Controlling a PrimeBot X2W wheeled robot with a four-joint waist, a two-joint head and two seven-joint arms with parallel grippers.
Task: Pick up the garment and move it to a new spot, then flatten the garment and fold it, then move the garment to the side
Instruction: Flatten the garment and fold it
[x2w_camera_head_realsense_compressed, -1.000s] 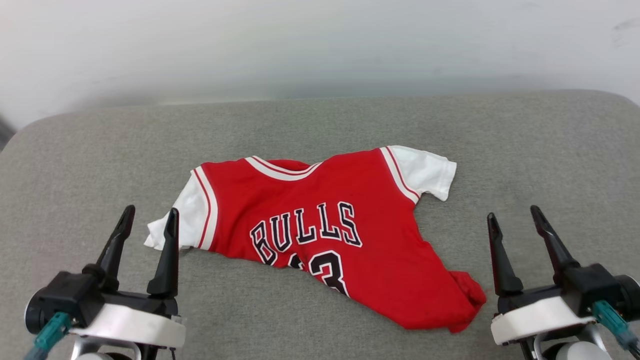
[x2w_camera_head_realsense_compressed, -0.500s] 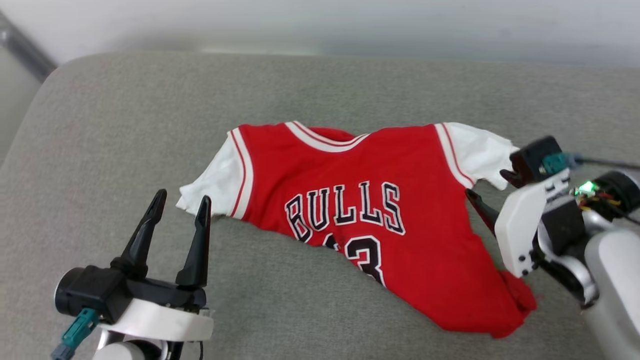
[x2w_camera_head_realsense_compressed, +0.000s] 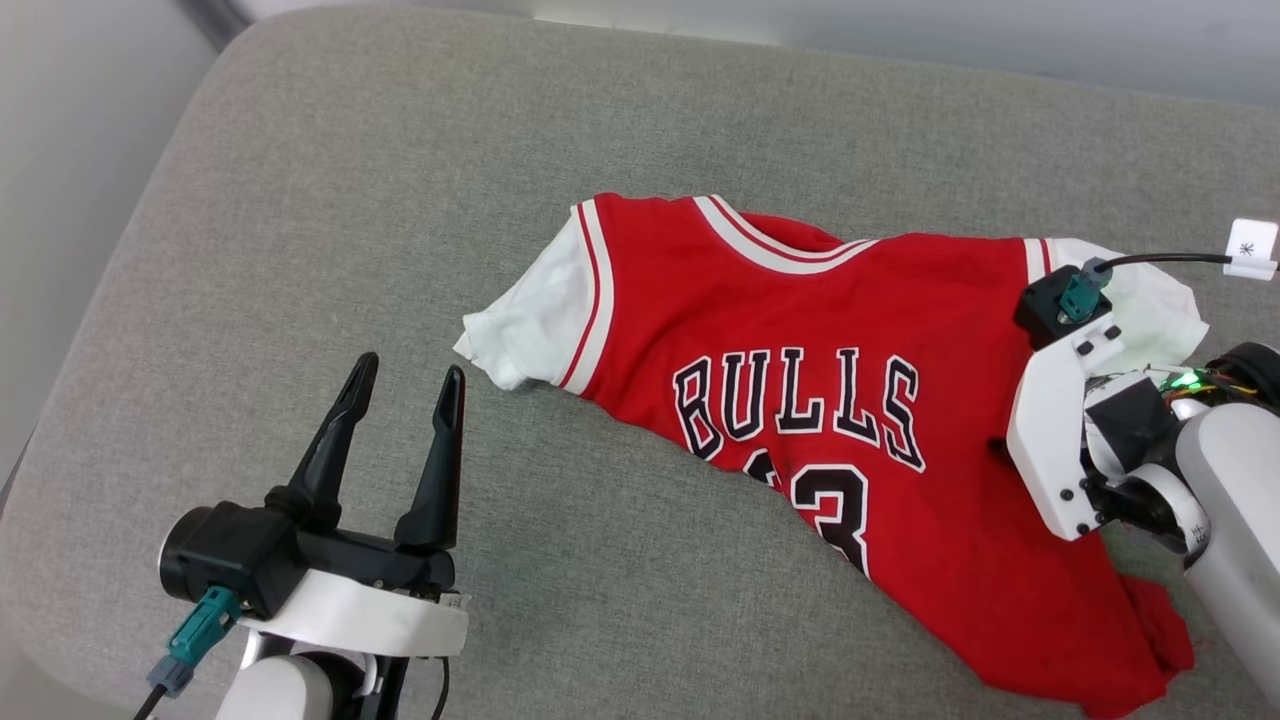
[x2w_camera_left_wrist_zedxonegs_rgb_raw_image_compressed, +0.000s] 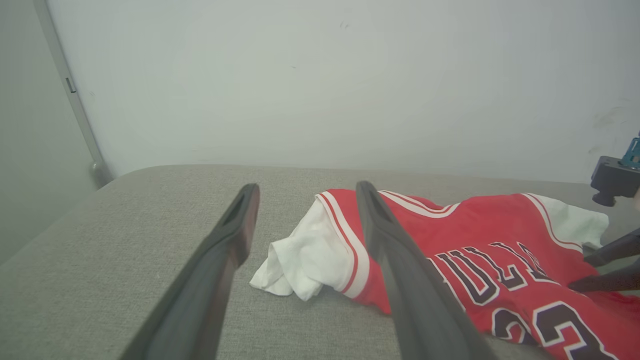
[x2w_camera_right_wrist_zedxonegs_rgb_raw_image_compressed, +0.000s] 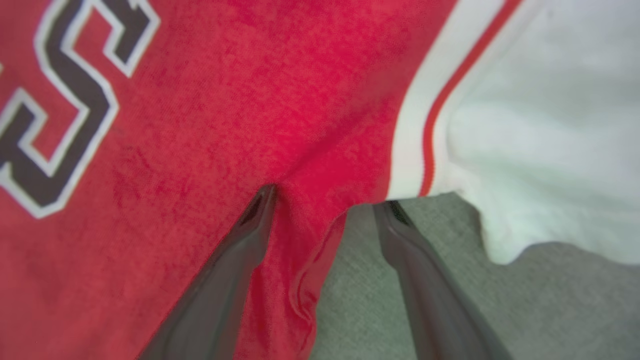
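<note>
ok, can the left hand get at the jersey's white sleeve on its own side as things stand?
Probably yes. The left hand is open and points roughly at the white sleeve, with bare grey cushion between them. The right hand is at the far side of the jersey, out of the way.

We see a grey woven-fabric cushion (x2w_camera_head_realsense_compressed: 300, 250) w/ a rounded far-left corner. Behind its far edge is a plain off-white wall (x2w_camera_left_wrist_zedxonegs_rgb_raw_image_compressed: 325, 75) w/ faint scuffs at right. A grey vertical strip (x2w_camera_left_wrist_zedxonegs_rgb_raw_image_compressed: 70, 100) runs down near that corner. Light is soft & even.
</note>
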